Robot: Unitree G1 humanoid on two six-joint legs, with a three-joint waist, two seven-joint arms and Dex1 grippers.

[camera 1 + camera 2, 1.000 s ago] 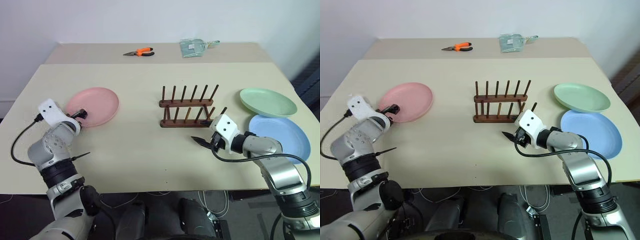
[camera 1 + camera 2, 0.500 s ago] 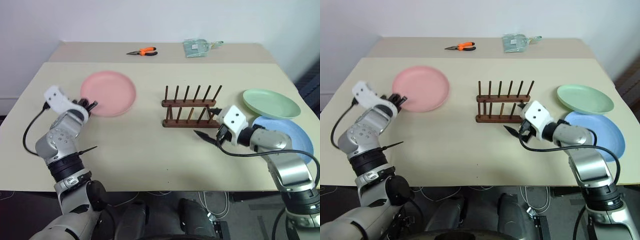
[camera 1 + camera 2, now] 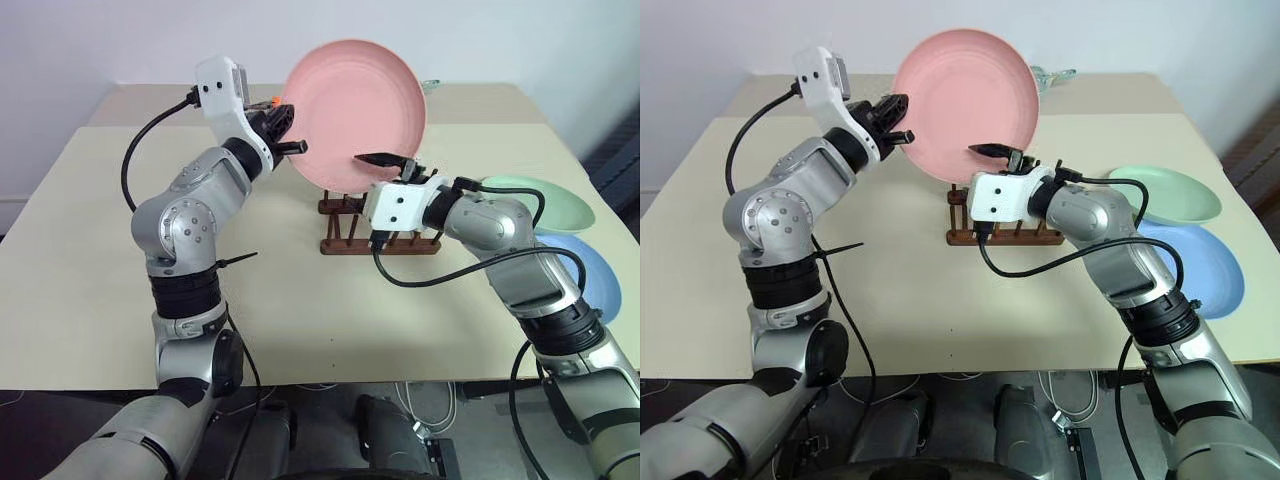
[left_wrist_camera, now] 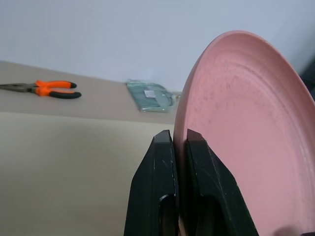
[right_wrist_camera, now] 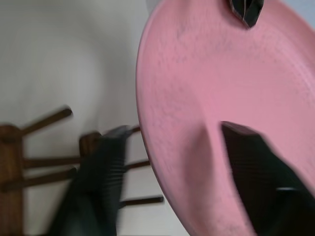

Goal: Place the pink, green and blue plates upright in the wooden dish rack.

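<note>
We see the round salmon-pink plastic plate (image 3: 353, 113) raised upright in the air above the small dark brown wooden dish rack (image 3: 372, 228), its hollow face turned toward us. Our left hand (image 3: 288, 128) is clamped on the plate's rim at its left edge; in the left wrist view the two black fingers (image 4: 158, 191) press together with the rim between them. Our right hand (image 3: 990, 152) is at the plate's lower right edge with its fingers apart: in the right wrist view one finger (image 5: 103, 179) lies behind the rim and the other (image 5: 256, 162) in front of the plate's face, and we cannot tell whether either touches it. The rack stands on the pale beige desk (image 3: 300, 300) with none of the plates in its pegs. The pale mint-green plate (image 3: 560, 200) and the light blue plate (image 3: 592, 282) lie flat on the desk to the right of the rack, the green one overlapping the blue one's far edge. Orange-handled pliers (image 4: 47, 89) and a greenish packet (image 4: 150, 96) lie at the far side of the desk
</note>
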